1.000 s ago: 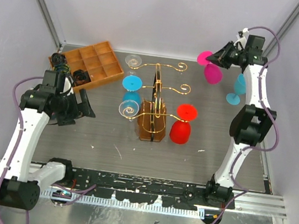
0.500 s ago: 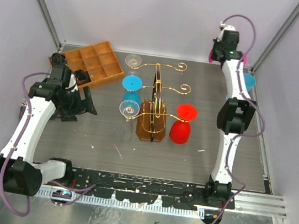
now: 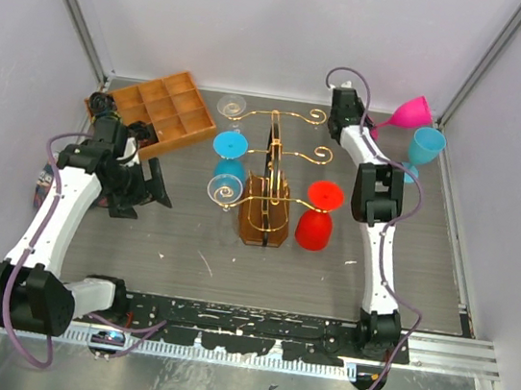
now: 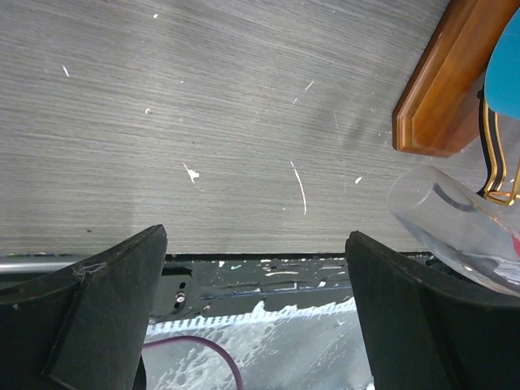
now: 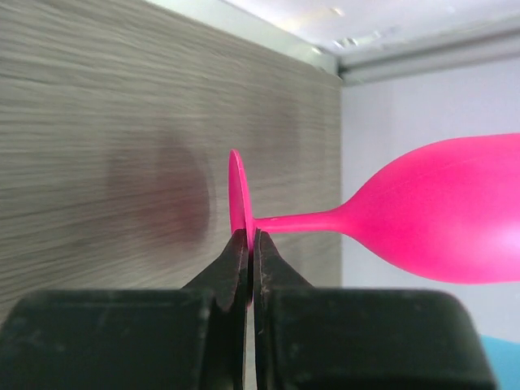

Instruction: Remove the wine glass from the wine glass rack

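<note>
The wine glass rack (image 3: pixel 272 169), gold wire on an amber-brown base, stands mid-table. A clear glass (image 3: pixel 232 106), a blue glass (image 3: pixel 230 155) and another clear glass (image 3: pixel 222 188) hang on its left arms; a red glass (image 3: pixel 318 219) is at its right. My right gripper (image 3: pixel 371 128) (image 5: pixel 250 244) is shut on the foot disc of a pink wine glass (image 3: pixel 410 111) (image 5: pixel 439 223), held sideways above the far right of the table, clear of the rack. My left gripper (image 3: pixel 156 190) (image 4: pixel 256 244) is open and empty, left of the rack.
A light blue glass (image 3: pixel 426 145) stands upright in the far right corner, just below the pink one. An orange-brown compartmented tray (image 3: pixel 161 111) lies at the far left. The left wrist view shows the rack base corner (image 4: pixel 439 89) and a clear glass (image 4: pixel 447 219).
My right arm has swung its wrist left toward the rack's far side, turning the pink glass so its bowl points to the back right corner. The left arm has barely shifted.
</note>
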Controlling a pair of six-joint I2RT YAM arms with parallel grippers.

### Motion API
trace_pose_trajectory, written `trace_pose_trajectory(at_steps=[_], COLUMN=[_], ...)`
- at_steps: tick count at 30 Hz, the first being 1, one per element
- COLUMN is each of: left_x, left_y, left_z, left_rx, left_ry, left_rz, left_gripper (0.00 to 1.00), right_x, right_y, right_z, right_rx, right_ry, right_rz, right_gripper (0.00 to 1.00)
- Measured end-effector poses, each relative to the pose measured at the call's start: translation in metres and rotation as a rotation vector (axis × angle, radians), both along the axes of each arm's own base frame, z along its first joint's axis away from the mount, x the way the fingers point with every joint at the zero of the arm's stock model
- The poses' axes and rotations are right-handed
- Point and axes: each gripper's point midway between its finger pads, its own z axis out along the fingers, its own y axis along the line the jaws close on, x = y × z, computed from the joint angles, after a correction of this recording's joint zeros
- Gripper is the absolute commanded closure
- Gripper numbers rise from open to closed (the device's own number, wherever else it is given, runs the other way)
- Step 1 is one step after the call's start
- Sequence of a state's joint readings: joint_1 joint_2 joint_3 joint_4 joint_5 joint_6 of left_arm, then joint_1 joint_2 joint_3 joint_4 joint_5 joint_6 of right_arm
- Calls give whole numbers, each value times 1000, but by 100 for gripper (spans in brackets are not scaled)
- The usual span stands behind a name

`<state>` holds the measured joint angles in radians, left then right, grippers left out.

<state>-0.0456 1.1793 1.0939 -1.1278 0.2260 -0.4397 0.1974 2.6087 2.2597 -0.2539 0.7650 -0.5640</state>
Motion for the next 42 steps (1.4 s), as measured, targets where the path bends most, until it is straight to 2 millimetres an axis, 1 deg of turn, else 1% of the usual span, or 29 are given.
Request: trace_pose_trajectory(at_steps=[2, 3, 4, 6, 9, 11, 13, 15, 18, 21, 24, 26, 29, 32, 33, 35, 37, 38, 42], left_x=[-1, -2, -2, -3, -2, -2, -2, -1, 1, 3, 4, 5, 7, 10, 11, 13, 13, 14, 14], left_y=[-1, -1, -2, -3, -5, -7, -8, -9, -10, -12, -13, -14, -14, -13, -13, -13, -14, -14, -13], left_z=[-1, -1, 0, 1, 1, -1, -3, -4, -4, -5, -8, -9, -7, -4, -3, -4, -7, -8, -9], left_rx=[-6, -8, -11, -17, -32, -40, -47, -52, -57, -66, -74, -76, -79, -80, -80, -81, -81, -80, -80], left_ry=[5, 4, 0, -4, 3, 16, 29, 38, 39, 45, 61, 66, 61, 46, 42, 46, 60, 66, 70], left_rz=[1, 3, 3, 4, -1, -4, -7, -9, -10, -14, -16, -17, -15, -14, -15, -14, -13, -12, -12], left_gripper=[2, 2, 2, 2, 2, 2, 2, 2, 2, 2, 2, 2, 2, 2, 2, 2, 2, 2, 2], right_x=[-5, -7, -8, -11, -15, -14, -13, -12, -13, -14, -15, -15, -15, -15, -15, -14, -14, -15, -15], right_y=[-19, -32, -39, -54, -72, -80, -83, -85, -90, -92, -94, -96, -96, -97, -97, -95, -93, -92, -89], right_z=[-1, 0, 2, 4, 6, 10, 11, 8, -4, -19, -30, -34, -34, -35, -36, -39, -45, -49, -46], right_rx=[-57, -89, -107, -139, -178, -204, -219, -231, -243, -257, -273, -283, -294, -295, -296, -296, -296, -304, -317], right_ry=[12, 12, 8, 3, 10, 4, 0, 6, 31, 64, 90, 104, 106, 107, 108, 111, 120, 130, 120], right_rz=[-42, -71, -87, -121, -156, -171, -176, -175, -174, -169, -165, -160, -160, -160, -160, -157, -149, -148, -162], right_gripper=[96, 95, 94, 88, 77, 74, 75, 77, 81, 83, 85, 86, 86, 84, 80, 75, 69, 68, 67])
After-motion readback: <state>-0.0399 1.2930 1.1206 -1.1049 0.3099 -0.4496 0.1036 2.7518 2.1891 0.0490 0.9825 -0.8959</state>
